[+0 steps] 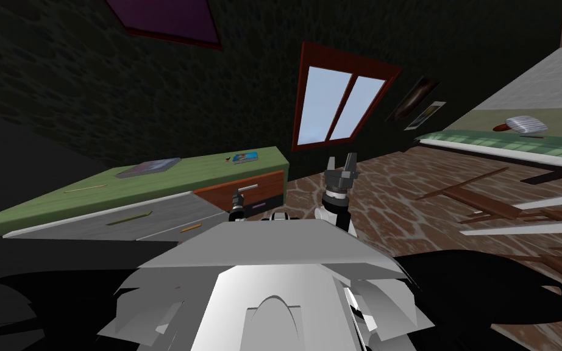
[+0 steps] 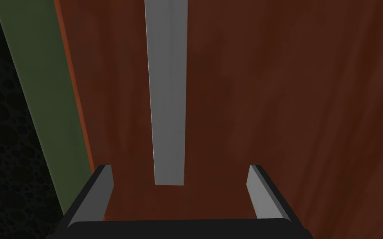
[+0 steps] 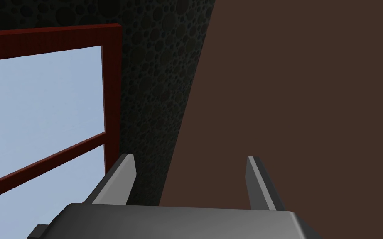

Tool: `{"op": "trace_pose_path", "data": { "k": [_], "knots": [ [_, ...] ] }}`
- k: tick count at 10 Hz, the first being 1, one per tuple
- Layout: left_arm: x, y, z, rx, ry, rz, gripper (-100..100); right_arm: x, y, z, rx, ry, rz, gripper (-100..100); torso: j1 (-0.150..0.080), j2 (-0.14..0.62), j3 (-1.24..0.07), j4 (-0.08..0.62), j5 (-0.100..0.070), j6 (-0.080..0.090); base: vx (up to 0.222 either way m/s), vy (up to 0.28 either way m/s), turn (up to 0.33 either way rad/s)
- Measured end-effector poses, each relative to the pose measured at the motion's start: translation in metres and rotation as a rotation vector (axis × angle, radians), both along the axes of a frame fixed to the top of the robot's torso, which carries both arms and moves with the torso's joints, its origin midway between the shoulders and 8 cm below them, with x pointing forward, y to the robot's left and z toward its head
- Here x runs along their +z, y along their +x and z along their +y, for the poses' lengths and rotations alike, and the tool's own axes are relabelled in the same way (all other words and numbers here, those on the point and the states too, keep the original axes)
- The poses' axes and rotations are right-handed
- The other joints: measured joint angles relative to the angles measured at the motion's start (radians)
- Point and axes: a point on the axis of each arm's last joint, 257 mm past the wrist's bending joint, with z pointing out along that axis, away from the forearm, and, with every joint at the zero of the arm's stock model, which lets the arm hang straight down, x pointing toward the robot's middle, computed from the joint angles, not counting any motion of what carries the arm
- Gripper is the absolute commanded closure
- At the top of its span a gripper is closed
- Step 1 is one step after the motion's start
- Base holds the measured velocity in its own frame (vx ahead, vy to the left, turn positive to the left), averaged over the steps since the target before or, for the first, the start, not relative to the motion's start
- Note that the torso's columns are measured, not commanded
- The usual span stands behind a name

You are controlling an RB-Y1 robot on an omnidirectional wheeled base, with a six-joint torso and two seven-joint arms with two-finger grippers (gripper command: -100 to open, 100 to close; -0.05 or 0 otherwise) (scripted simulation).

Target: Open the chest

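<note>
Ahead at ten o'clock, a long low chest point(image 1: 152, 181) with a green top and grey drawer fronts. At its near end, toward eleven o'clock, one reddish-brown drawer point(image 1: 270, 183) with a grey bar handle point(image 1: 248, 188). Left claw point(image 1: 237, 202) just beside that handle, at its seven o'clock, low against the drawer front. From the left wrist: claw wide open, fingers point(image 2: 103, 186) gripping nothing, the end of the grey bar lined up with the gap between them, reddish-brown front behind, a green strip along one side; contact with the bar impossible to tell. Right claw point(image 1: 342, 159) raised at one o'clock above the brown patterned floor point(image 1: 395, 201), also open and empty, well apart from the chest. On the green top, a flat grey book-like thing point(image 1: 149, 166) and, nearer the drawer end, a small blue item point(image 1: 246, 157). Far off at two o'clock, a bed point(image 1: 517, 149) with a green cover.
</note>
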Motion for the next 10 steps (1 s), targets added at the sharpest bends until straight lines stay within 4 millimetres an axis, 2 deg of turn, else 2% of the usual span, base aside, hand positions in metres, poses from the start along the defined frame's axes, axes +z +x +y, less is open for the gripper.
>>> {"op": "trace_pose_path", "data": {
  "k": [1, 2, 3, 10],
  "knots": [
    [0.0, 0.0, 0.0, 0.0, 0.0, 0.001, 100, 0.0, 0.0, 0.0, 0.0, 0.0, 0.0, 0, -0.002, 0.002, 0.0, 0.0, 0.0, 0.0, 0.007, 0.002, 0.001],
    [0.0, 0.0, 0.0, 0.0, 0.0, 0.001, 100, 0.0, 0.0, 0.0, 0.0, 0.0, 0.0, 0, -0.003, 0.004, 0.002, 0.001, -0.001, 0.0, -0.084, -0.032, 0.015],
    [0.011, 0.003, 0.001, -0.002, 0.007, -0.022, 100, 0.0, 0.0, 0.0, 0.0, 0.0, 0.0, 0, -0.003, 0.005, 0.004, -0.004, 0.004, 0.001, -0.135, -0.069, 0.012],
    [0.01, -0.006, -0.003, -0.006, 0.004, -0.01, 100, 0.0, 0.0, 0.0, 0.0, 0.0, 0.0, 0, -0.002, 0.002, 0.001, -0.002, 0.001, 0.0, -0.163, -0.052, 0.006]
  ]
}}
